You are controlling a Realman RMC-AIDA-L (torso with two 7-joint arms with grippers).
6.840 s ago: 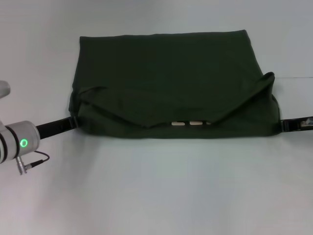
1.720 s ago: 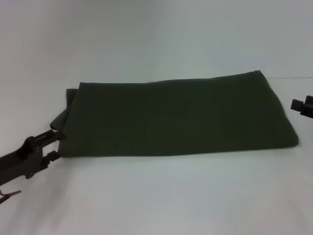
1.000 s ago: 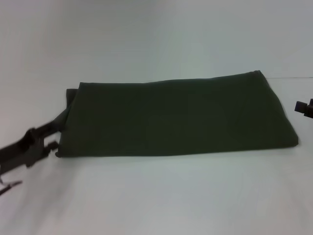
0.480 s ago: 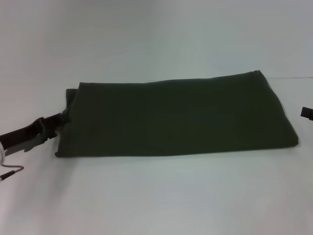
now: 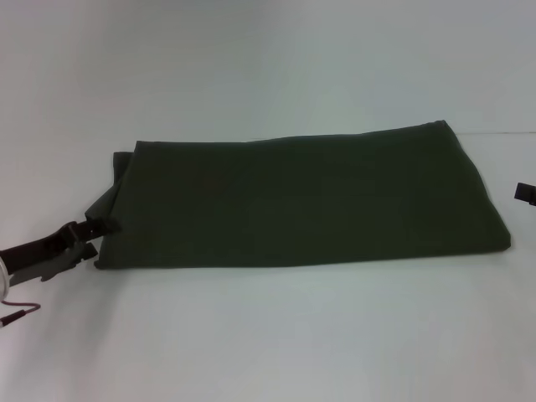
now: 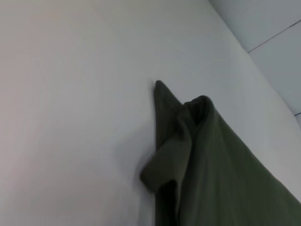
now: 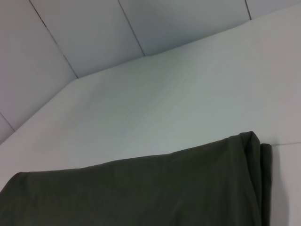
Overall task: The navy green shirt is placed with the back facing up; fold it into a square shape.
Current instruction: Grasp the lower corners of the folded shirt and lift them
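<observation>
Fabric: dark olive cloth, the shirt [image 5: 301, 197], lies folded into a wide flat band on the table [image 5: 268, 335], its long side running left to right across the middle of the head view.
Left gripper [image 5: 90, 235]: low at the shirt's near left corner, its tips just beside the cloth edge; the fingers stand a little apart with no cloth seen between them, one at the raised flap, the other lower by the hem.
Left end of shirt [image 6: 188, 155]: in the left wrist view a loose fold of cloth stands up and curls over beside a pointed corner; the layers there are not flush.
Right end of shirt [image 7: 254, 160]: in the right wrist view the layers lie stacked with a narrow step along the edge.
Right gripper [image 5: 525, 193]: only a dark tip shows at the right edge of the head view, apart from the shirt; whether its fingers are spread I cannot tell.
Surroundings: pale wall panels [image 7: 94, 33] behind the table.
Change: half a second ago the left gripper reached higher at the flap; it now sits lower and nearer the hem. The shirt lies as before.
</observation>
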